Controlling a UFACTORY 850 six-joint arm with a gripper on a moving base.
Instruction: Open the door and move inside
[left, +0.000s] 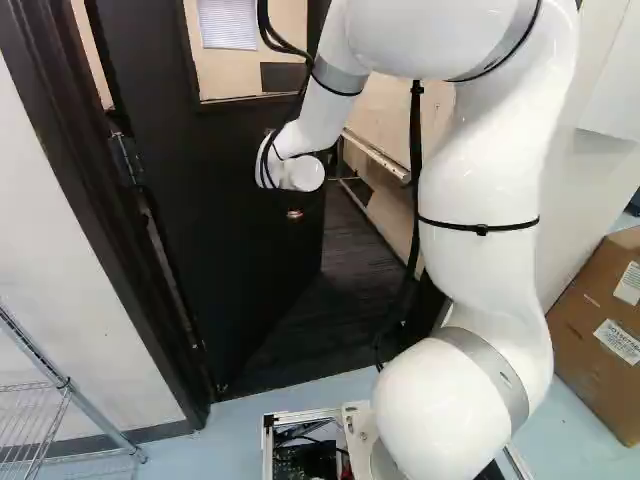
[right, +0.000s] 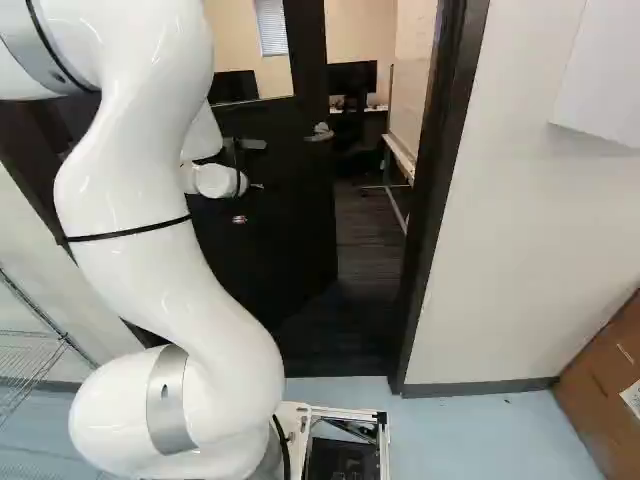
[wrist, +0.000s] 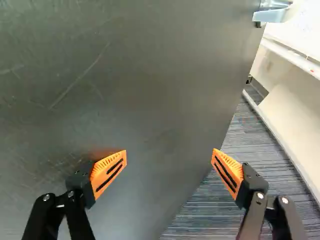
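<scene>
The black door (left: 240, 280) stands partly swung into the room beyond, hinged at the left of the left base view. In the right base view my gripper (right: 240, 218) is in front of the door (right: 295, 235), its dark body hard to make out and one orange patch showing. A lever handle (right: 320, 133) sits near the door's free edge. The wrist view has the gripper (wrist: 169, 157) with fingers wide apart and nothing between them. Ahead is the grey door face (wrist: 130, 90); the handle (wrist: 271, 14) lies farther off, beyond the orange-padded finger nearer the door edge.
A dark frame (right: 432, 210) borders the doorway, with dark flooring (right: 365, 235) inside. Beyond stand a desk monitor (right: 352, 78) and a whiteboard-like panel (right: 408, 95). Outside are a wire rack (left: 35, 400) at one side and a cardboard box (left: 605, 330) at the other.
</scene>
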